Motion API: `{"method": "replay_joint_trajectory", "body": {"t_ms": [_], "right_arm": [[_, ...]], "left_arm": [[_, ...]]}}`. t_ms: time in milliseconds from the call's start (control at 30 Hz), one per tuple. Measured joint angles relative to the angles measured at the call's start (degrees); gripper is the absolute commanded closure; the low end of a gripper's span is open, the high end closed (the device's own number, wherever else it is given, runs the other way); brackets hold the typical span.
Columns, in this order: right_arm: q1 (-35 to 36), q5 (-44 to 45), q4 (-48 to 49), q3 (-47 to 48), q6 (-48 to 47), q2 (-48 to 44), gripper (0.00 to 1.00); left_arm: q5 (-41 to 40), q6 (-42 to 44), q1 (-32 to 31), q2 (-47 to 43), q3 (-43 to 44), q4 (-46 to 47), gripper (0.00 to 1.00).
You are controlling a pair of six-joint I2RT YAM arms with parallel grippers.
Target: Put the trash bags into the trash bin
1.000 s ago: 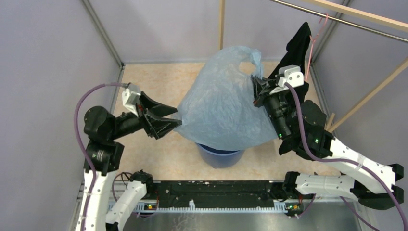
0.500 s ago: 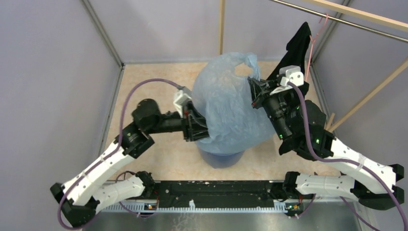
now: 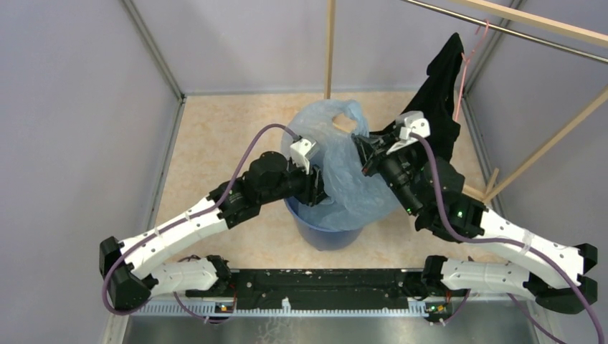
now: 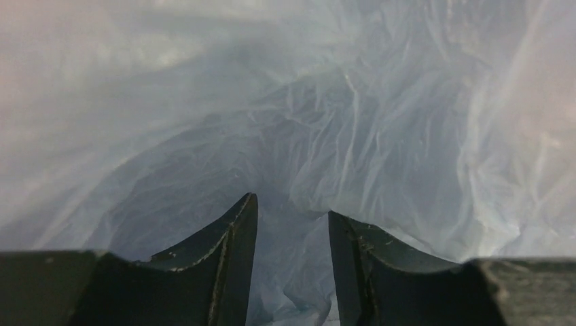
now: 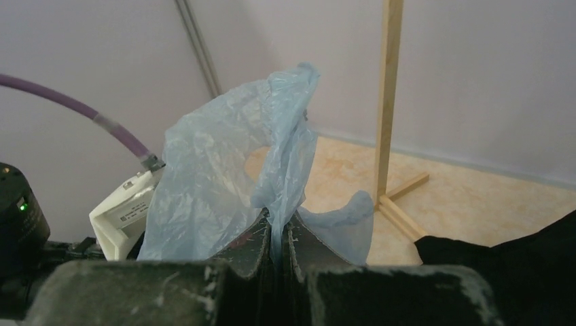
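**One bag, one bin, both my grippers on the plastic**

I count one light-blue trash bag (image 3: 337,172) and one blue trash bin (image 3: 326,235). The bag sits billowed over the bin's mouth. It covers the far and right parts of the rim, while the near and left rim show bare.

My right gripper (image 5: 275,246) has its jaws pressed together on a fold of the bag just below one handle loop (image 5: 292,115), which it holds upright above the bin.

My left gripper (image 4: 292,261) is buried in the bag's left side. Its two fingers (image 4: 227,272) are spread apart, and crinkled film bulges into the gap. I cannot tell whether it is inside the bag or pushing on it from outside.

Behind the bin stands one wooden post (image 3: 330,43). To the right hangs one black garment (image 3: 441,86) on one pink hanger (image 3: 469,54).
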Motion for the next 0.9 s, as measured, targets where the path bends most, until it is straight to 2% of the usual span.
{"method": "replay_joint_trajectory", "body": {"t_ms": [67,233,333,400,533,633,767,900], "right_arm": [[0.0,-1.0,-0.3,-1.5,0.6,0.2,1.00],[0.0,-2.0,0.2,-3.1,0.0,-0.2,1.00],[0.0,-2.2,0.9,-3.7,-0.9,-1.9,1.00],[0.0,-2.3,1.6,-4.1,-1.2,-3.4,1.00],[0.0,-3.0,2.8,-4.6,-1.6,-5.2,1.00],[0.0,-3.5,3.1,-5.2,-1.6,-5.7,1.00],[0.0,-4.9,2.9,-5.5,-1.6,-5.5,1.00],[0.0,-6.4,2.4,-5.5,-1.3,-5.0,1.00]], "left_arm": [[-0.1,-0.3,0.0,-0.7,-1.4,-0.1,0.37],[3.3,-1.7,-0.2,-5.6,-3.3,-0.1,0.24],[3.4,-1.7,-0.2,-9.1,-2.4,-1.2,0.08],[3.0,-1.9,-0.2,-11.2,-1.6,-2.1,0.02],[0.1,-3.5,-0.2,-17.1,-1.3,-3.0,0.01],[-4.9,-4.6,-0.2,-19.5,0.4,-3.8,0.01],[-12.9,-5.7,-0.2,-18.3,5.5,-4.5,0.01],[-18.3,-5.7,0.1,-13.5,11.3,-5.1,0.01]]}}
